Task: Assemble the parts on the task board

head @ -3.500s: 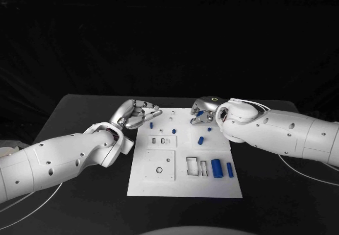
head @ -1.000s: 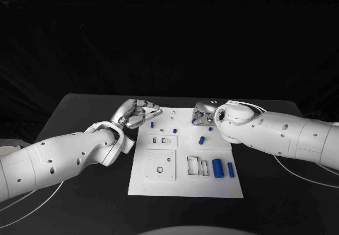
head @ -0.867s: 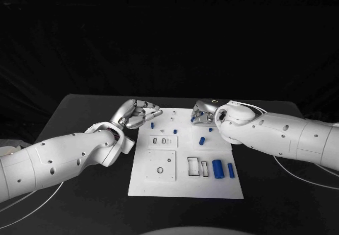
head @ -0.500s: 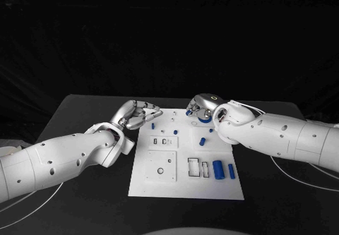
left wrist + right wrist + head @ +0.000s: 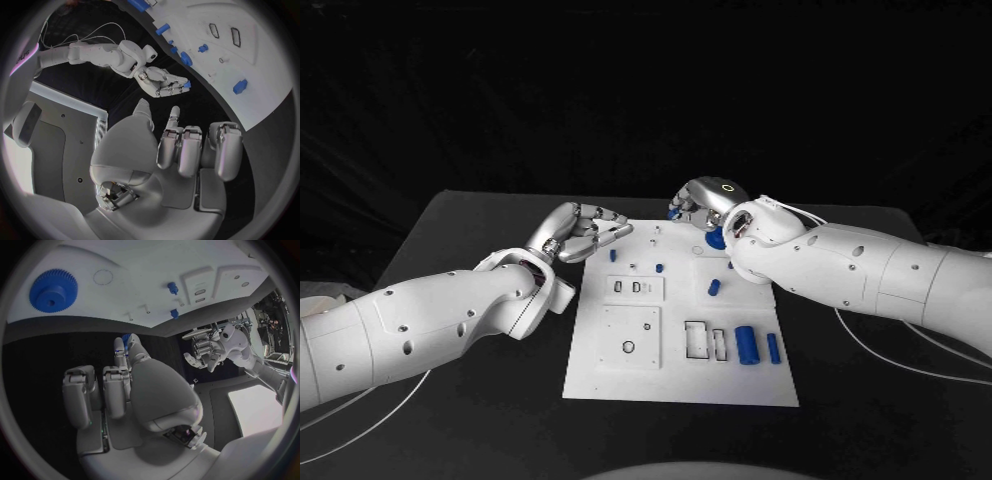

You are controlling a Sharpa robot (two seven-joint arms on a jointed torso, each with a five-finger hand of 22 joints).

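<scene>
The board [image 5: 678,380] is lying flat on the black tabletop [image 5: 459,230].

The right robot hand [image 5: 704,202] is hovering over the board's far edge, lifted clear of the surface. It is pinching a small blue part [image 5: 127,338] between its thumb and a fingertip, while its other fingers are curling in beside it. Just below this hand, a blue gear [image 5: 53,290] is resting flat on the far right area of the board.

The left robot hand [image 5: 581,232] is hanging at the board's far left corner. Its fingers are bending inward with nothing between them, and they are not touching any part.

Several small blue pegs are standing on the far half of the board: one [image 5: 613,255] near the left edge, one [image 5: 658,268] toward the middle, and one [image 5: 728,265] on the right. A short blue piece [image 5: 714,287] is lying just nearer than the right peg. On the near right of the board, a thick blue cylinder [image 5: 746,344] and a thinner one [image 5: 772,347] are lying side by side, next to two rectangular slots [image 5: 702,342].
</scene>
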